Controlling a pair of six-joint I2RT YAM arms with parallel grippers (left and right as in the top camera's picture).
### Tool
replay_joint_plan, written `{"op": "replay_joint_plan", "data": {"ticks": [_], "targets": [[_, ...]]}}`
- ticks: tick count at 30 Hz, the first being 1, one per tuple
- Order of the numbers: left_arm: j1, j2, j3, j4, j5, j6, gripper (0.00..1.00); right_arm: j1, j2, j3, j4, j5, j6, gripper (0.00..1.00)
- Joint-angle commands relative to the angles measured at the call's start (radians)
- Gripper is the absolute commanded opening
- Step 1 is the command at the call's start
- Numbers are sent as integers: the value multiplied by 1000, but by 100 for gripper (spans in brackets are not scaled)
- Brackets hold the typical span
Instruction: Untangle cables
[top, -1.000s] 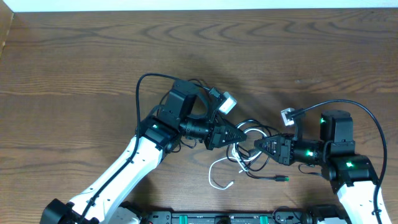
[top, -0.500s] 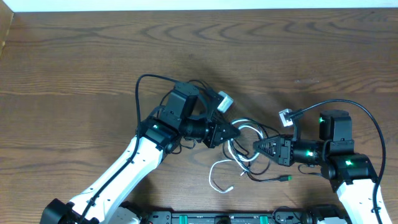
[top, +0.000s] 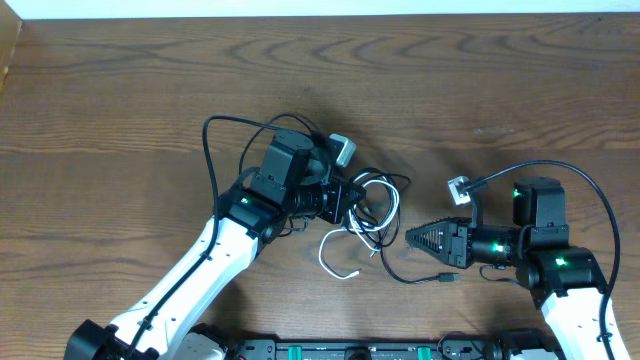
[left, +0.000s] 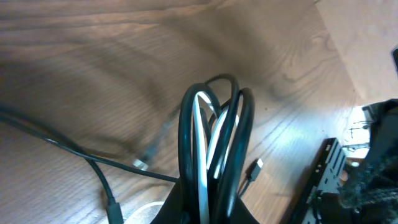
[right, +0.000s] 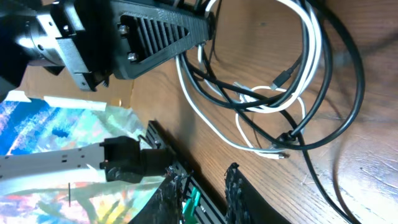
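Note:
The cables (top: 378, 205) are bunched in black and white loops in the middle of the table. My left gripper (top: 352, 203) is shut on that bunch, and in the left wrist view the loops (left: 211, 124) rise straight out of its jaws. A white cable's loose end (top: 335, 262) trails toward the front. One black cable runs right to a small plug (top: 447, 277). My right gripper (top: 410, 240) points left, just right of the bunch, open with nothing between its fingers (right: 239, 193). The right wrist view shows the tangle (right: 280, 93) lying ahead of it.
Thick black arm wires (top: 215, 140) (top: 590, 185) arch over the left arm and the right arm. A black rail (top: 350, 350) runs along the table's front edge. The wooden tabletop (top: 120, 100) reaches back to a white strip.
My left gripper has pulled the bunch of cables left and back, away from the right gripper. The right gripper has let go and opened slightly. The black plug end slid left.

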Motion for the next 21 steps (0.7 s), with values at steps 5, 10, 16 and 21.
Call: {"op": "replay_joint_plan", "data": {"ticks": [5, 10, 16, 21], "targets": [[3, -8, 2, 34, 241, -5, 8, 0, 3, 12, -16, 145, -23, 25], [3, -8, 2, 42, 348, -5, 8, 0, 15, 12, -15, 167, -24, 25], [3, -8, 2, 79, 428, -5, 8, 0, 42, 11, -14, 201, -23, 24], [3, -8, 2, 79, 428, -6, 8, 0, 60, 11, -11, 190, -23, 22]]}}
